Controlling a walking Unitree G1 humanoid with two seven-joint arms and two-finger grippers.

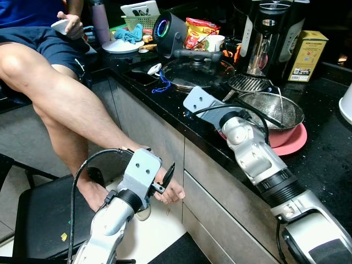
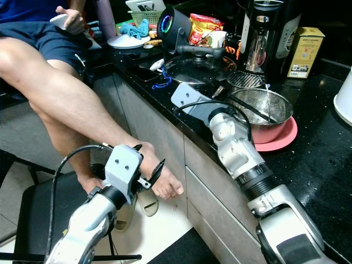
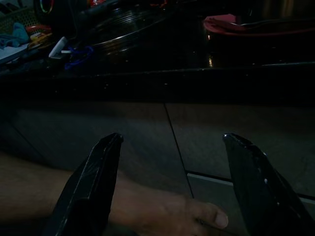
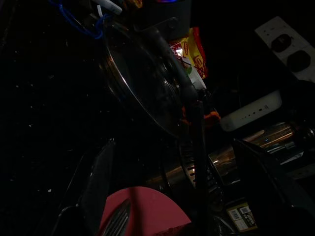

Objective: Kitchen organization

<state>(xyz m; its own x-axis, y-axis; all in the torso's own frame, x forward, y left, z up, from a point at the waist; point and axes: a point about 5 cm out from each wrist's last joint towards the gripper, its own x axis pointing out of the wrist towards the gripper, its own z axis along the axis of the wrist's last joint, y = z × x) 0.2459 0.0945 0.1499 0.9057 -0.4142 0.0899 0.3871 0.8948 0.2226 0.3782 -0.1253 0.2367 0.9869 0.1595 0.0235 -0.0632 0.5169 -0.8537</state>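
Sitting at the far left, a person [image 1: 49, 82] stretches a bare leg across, the foot [image 1: 168, 190] resting low against the grey drawer fronts [image 1: 220, 192]; the head is cut off by the frame. Just beside that foot hangs the left gripper [image 3: 170, 182], its fingers spread wide with nothing between them. Further along, the black worktop [image 1: 324, 143] carries a glass pan lid [image 1: 195, 71] with a blue cord [image 1: 161, 85] near its edge, then a steel bowl [image 1: 272, 110] sitting on a pink plate [image 1: 294, 142], a utensil leaning inside it. The right gripper [image 4: 177, 182] reaches over the worktop toward the lid and bowl, its fingers apart and empty; the wrist view there is very dark. Behind stand a coffee maker [image 1: 264, 33] and a yellow box [image 1: 306, 55], with the clutter beyond hard to make out.
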